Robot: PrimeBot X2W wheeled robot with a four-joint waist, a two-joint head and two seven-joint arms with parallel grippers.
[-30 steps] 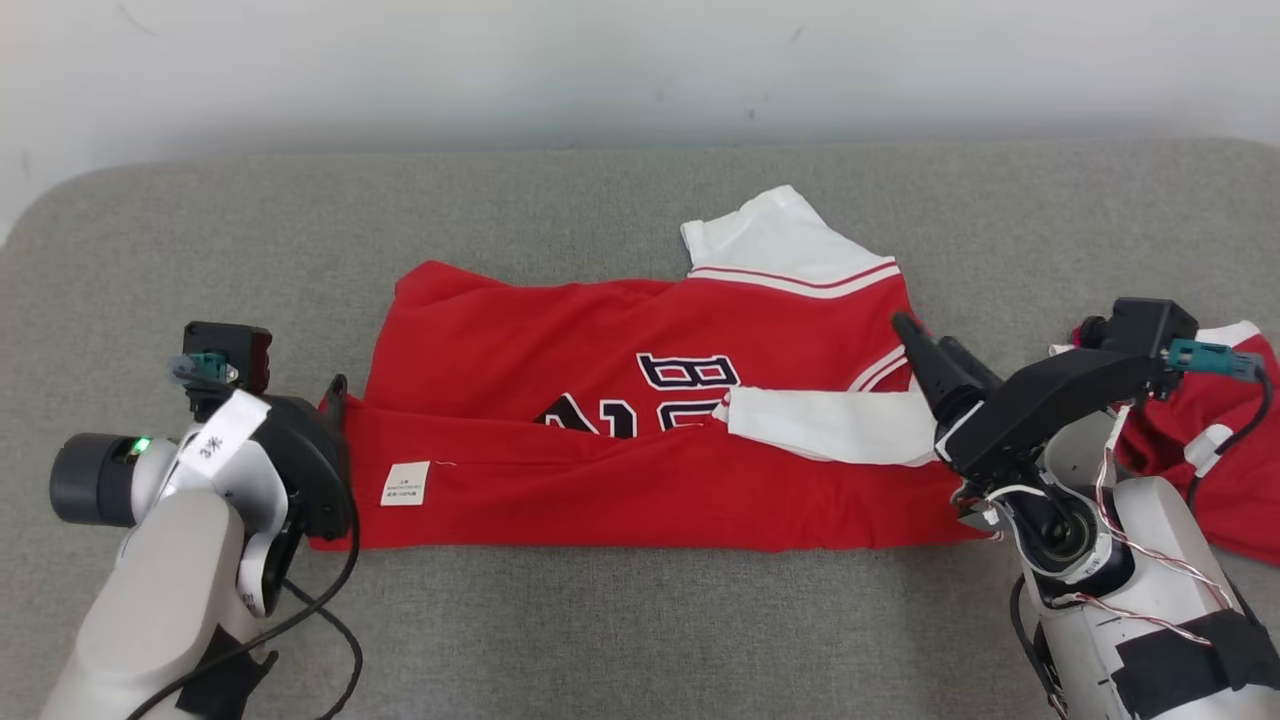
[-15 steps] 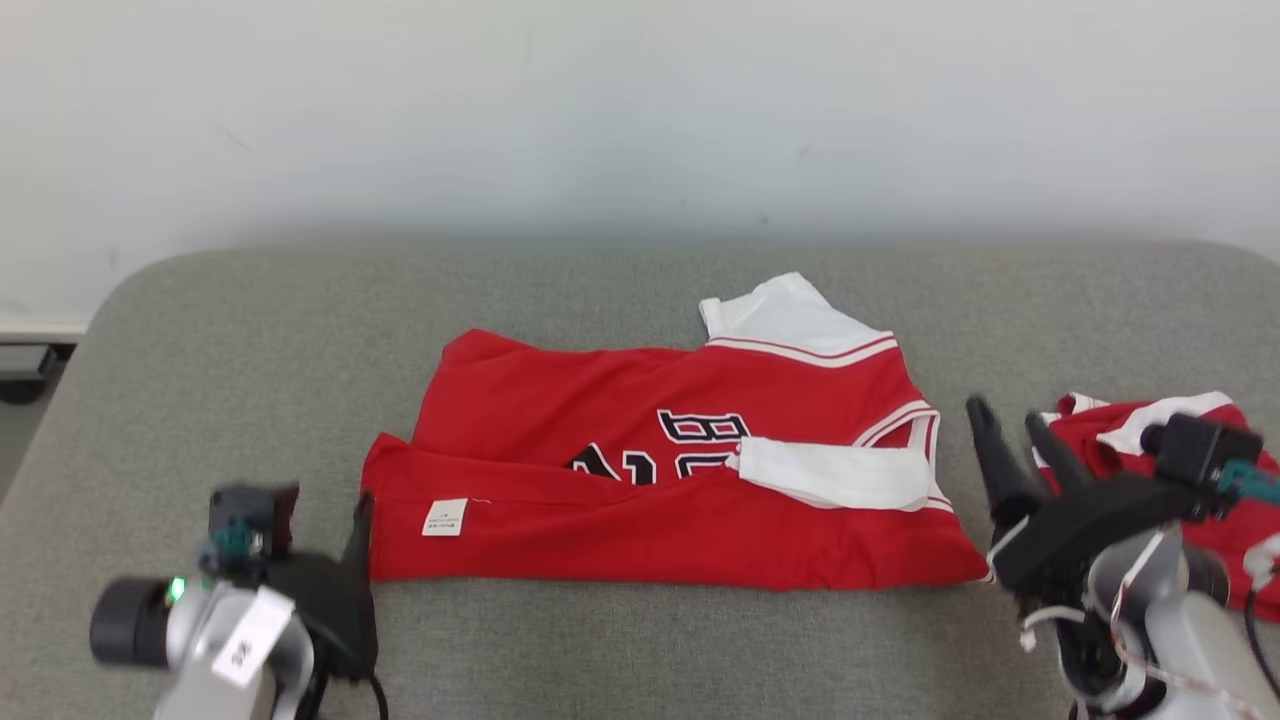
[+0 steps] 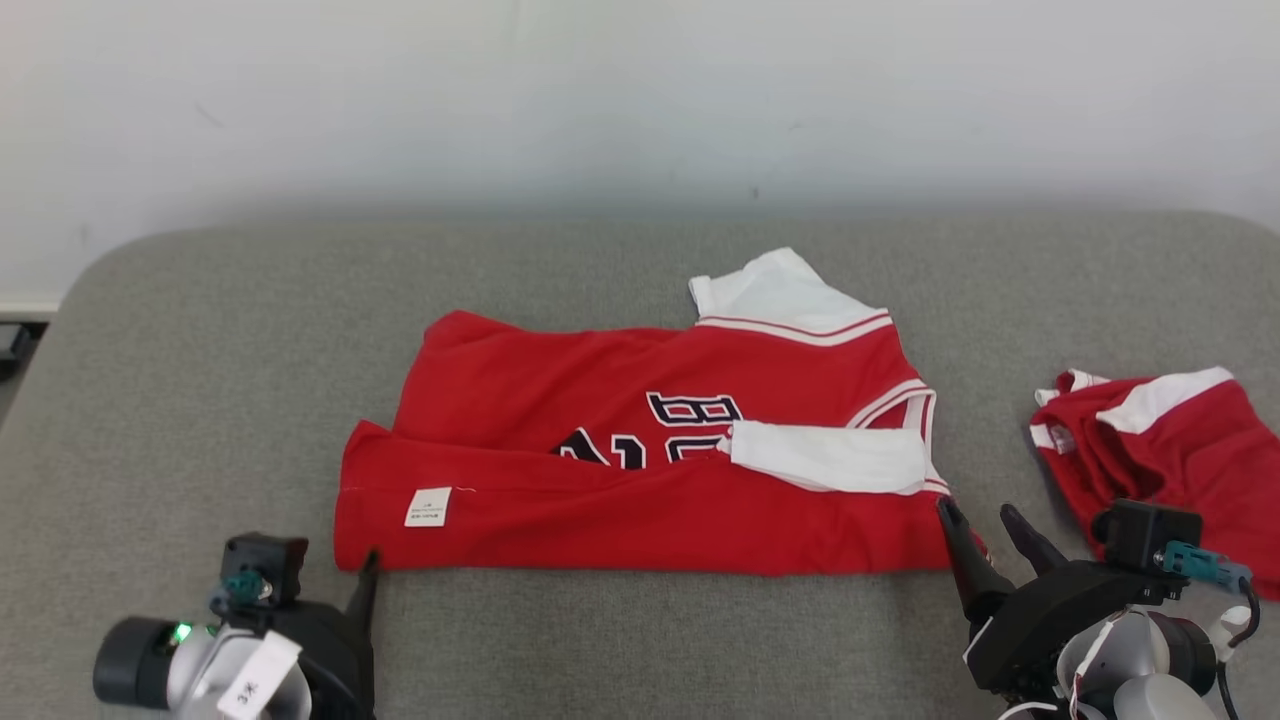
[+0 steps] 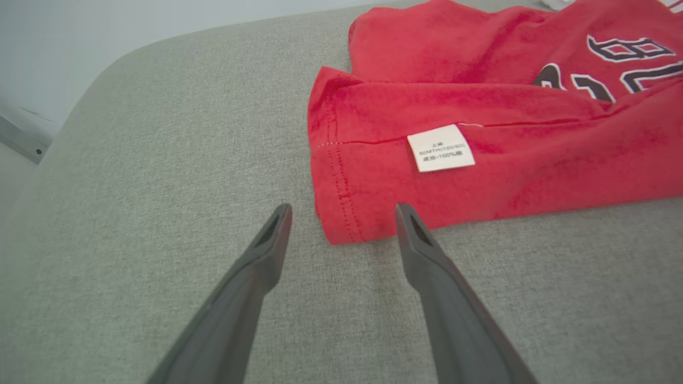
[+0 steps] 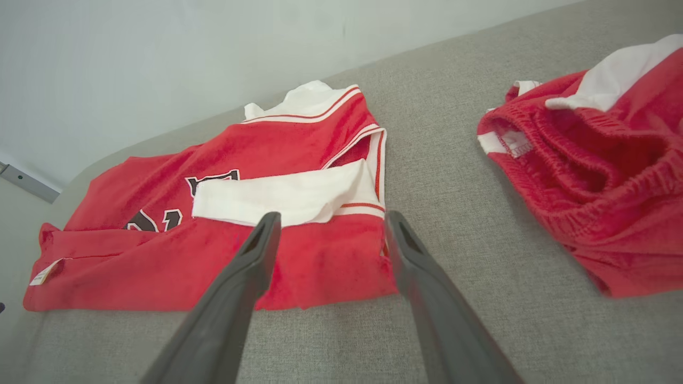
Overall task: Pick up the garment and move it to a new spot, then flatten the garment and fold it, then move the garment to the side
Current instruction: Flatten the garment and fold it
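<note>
Both arms have drawn back toward the robot since a second ago. The right gripper [image 3: 978,510], which then lay over the white sleeve [image 3: 830,458], is now off the cloth at its near right corner. The left gripper [image 4: 342,210] has slid from the left hem to just short of the near left corner. The head camera has also tipped up, so much of the shift in that view is its own.

Each gripper has its fingers spread wide and carries nothing.

The jersey [image 3: 640,470] lies mid-cushion [image 3: 620,640], folded once along its length. Its near half is turned up over the lettering and the label [image 3: 428,506] faces up. Its long axis runs left to right across the robot's front, with the hem end on the left and the shoulder end on the right.

In the left wrist view the hem corner sits between the fingertips, just ahead of them. In the right wrist view the shoulder-end corner sits at the right finger, behind its tip. Each arm is therefore nearest its own end, and neither is better placed for the middle.

The fold looks partly done. A cross fold, one end carried along the long axis over the other, probably remains. The red shorts [image 3: 1170,450] lie apart on the right, near enough to crowd a sideways move that way.
</note>
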